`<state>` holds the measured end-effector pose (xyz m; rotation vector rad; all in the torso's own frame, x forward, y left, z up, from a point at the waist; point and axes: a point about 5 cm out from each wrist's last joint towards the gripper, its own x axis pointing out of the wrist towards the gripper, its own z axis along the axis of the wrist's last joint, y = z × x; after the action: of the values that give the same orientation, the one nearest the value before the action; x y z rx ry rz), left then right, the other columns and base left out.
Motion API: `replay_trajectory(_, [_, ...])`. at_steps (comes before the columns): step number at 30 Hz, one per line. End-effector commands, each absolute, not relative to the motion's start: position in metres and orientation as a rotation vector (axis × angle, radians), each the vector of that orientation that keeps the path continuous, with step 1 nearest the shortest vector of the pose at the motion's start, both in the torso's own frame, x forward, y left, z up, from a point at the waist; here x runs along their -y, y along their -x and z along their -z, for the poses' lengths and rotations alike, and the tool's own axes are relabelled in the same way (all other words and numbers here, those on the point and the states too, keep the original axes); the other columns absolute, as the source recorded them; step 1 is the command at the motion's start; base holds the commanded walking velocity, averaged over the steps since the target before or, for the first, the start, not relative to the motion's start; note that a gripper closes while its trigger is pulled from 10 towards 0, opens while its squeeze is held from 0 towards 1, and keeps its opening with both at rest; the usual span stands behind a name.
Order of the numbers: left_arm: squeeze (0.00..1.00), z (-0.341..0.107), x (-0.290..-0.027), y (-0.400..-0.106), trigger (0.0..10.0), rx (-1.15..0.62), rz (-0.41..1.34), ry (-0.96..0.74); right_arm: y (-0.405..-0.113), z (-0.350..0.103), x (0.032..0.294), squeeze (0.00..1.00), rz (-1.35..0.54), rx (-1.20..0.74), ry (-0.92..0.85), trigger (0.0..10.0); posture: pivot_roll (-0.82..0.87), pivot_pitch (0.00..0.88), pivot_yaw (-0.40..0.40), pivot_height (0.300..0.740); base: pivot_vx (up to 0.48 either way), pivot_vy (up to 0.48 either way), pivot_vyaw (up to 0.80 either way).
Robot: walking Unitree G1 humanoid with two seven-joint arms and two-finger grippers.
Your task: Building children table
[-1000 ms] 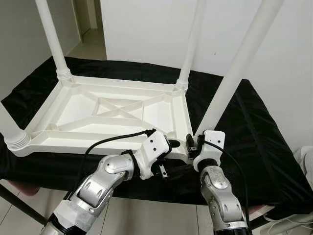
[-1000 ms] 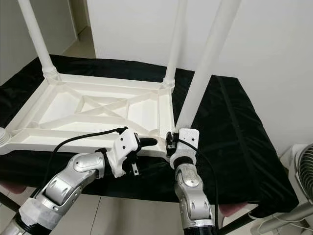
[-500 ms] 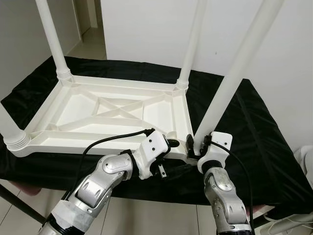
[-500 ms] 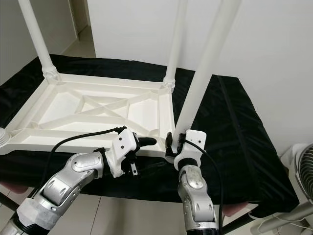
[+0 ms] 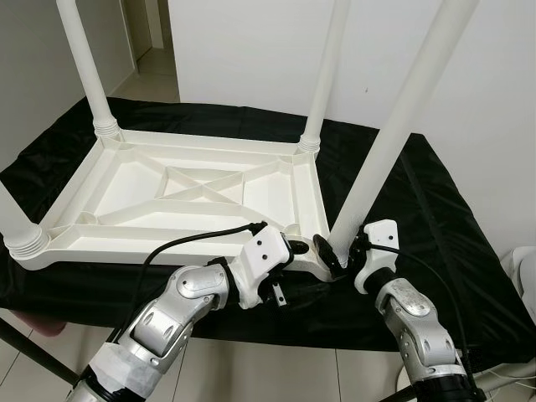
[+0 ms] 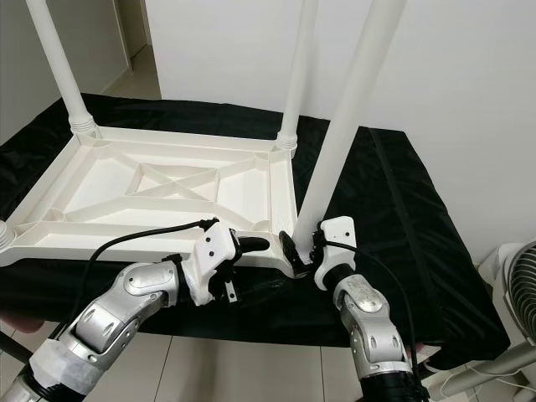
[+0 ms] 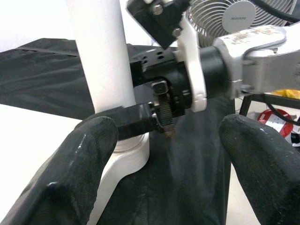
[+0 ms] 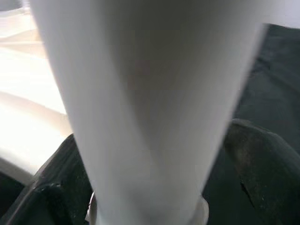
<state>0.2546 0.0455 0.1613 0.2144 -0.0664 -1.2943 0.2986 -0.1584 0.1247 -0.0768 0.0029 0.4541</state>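
1. Lying upside down on a black cloth-covered work surface (image 5: 435,218): white plastic children's table top (image 5: 184,197), ribbed underside up, three white tubular legs already standing in other corners.
2. Clamping the base of the fourth white tubular leg (image 5: 394,142) at the near right corner socket (image 5: 322,260): right gripper (image 6: 300,245), black fingers (image 8: 262,159) pressed against both sides of the tube.
3. Hovering just beside that same corner: left gripper (image 5: 297,249), black fingers (image 7: 79,154) spread apart, nothing held, one fingertip close against the socket collar.
4. Step in hand, judging by the grasp: seating or twisting the last leg home.
5. Next move likely calling for steadying the frame with the left gripper, turning the leg until snug, keeping it upright.
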Motion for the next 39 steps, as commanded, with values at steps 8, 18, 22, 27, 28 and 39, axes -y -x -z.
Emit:
replay_trajectory(8, [0.00,-0.163,-0.044,-0.253,10.0,0.066,1.346,-0.232,-0.311,-0.124,0.154,0.00,-0.567,0.007,0.138,4.0,-0.09,0.000,-0.049,0.740,0.000,0.000,0.00])
replay_trajectory(18, [0.00,-0.163,-0.043,-0.252,10.0,0.067,1.343,-0.226,-0.308,-0.114,0.154,0.00,-0.618,-0.020,0.131,0.0,-0.09,0.000,-0.054,0.740,0.000,0.000,0.00])
replay_trajectory(22, [0.00,-0.163,-0.043,-0.252,10.0,0.068,1.345,-0.227,-0.304,-0.109,0.156,0.00,-0.608,-0.029,0.116,1.3,-0.10,0.000,-0.051,0.740,0.000,0.000,0.00])
replay_trajectory(27, [0.00,-0.164,-0.043,-0.252,10.0,0.068,1.349,-0.228,-0.305,-0.109,0.160,0.00,-0.544,-0.029,0.087,10.0,-0.10,0.000,-0.049,0.740,0.000,0.000,0.00])
replay_trajectory(28, [0.00,-0.164,-0.043,-0.252,10.0,0.067,1.350,-0.228,-0.305,-0.110,0.160,0.00,-0.523,-0.027,0.075,10.0,-0.10,0.000,-0.049,0.740,0.000,0.000,0.00])
replay_trajectory(39, [0.00,-0.162,-0.041,-0.252,10.0,0.065,1.366,-0.238,-0.305,-0.111,0.155,0.00,-0.184,-0.045,-0.027,10.0,-0.11,0.000,-0.049,0.740,0.000,0.000,0.00])
